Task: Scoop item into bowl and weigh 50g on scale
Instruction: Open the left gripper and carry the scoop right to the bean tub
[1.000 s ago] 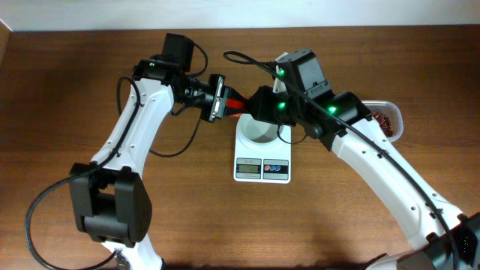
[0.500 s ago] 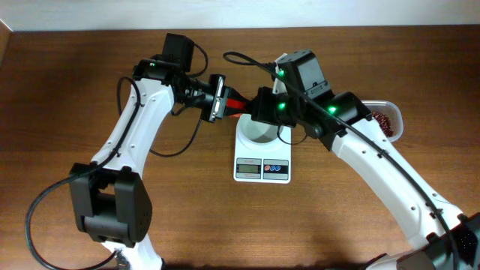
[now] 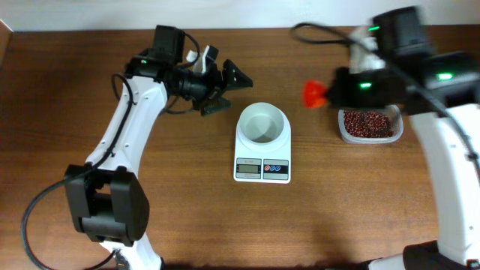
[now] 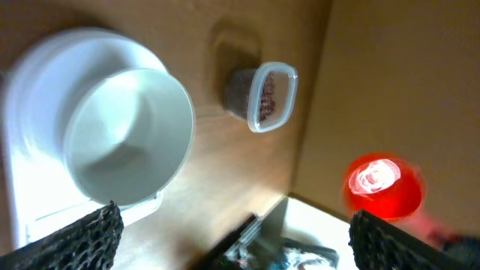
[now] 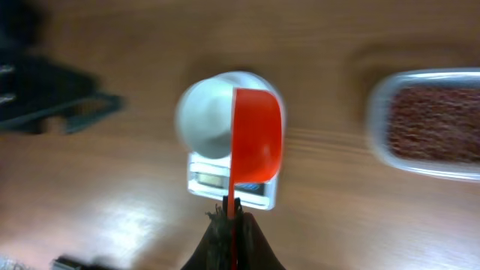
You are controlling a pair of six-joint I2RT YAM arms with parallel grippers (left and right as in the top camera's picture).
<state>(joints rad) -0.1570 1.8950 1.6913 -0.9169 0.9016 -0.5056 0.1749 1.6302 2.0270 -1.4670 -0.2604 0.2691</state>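
The white bowl [image 3: 262,123] stands on the white scale [image 3: 262,170] at mid-table, and I see nothing inside it. Dark red-brown beans [image 3: 366,122] fill a clear tub [image 3: 342,133] to the right. My right gripper [image 3: 328,91] is shut on the thin handle of a red scoop [image 3: 314,92], held above the table between bowl and tub. In the right wrist view the scoop [image 5: 256,139] hangs over the bowl [image 5: 206,112] and scale [image 5: 225,181]. Up and to the left of the bowl, my left gripper [image 3: 225,88] is open and holds nothing. The left wrist view shows the bowl [image 4: 127,135], the beans [image 4: 268,97] and the scoop [image 4: 382,184].
Brown wooden table [image 3: 187,217] all round. The tub [image 5: 379,112] lies near the table's right edge. Black cables loop off both arms at the back. The left arm [image 5: 52,105] shows as a dark blur left of the bowl.
The left gripper has let go of the red scoop, opened wide and turned nearly in place. The right gripper has carried the scoop away to the right, toward the tub.
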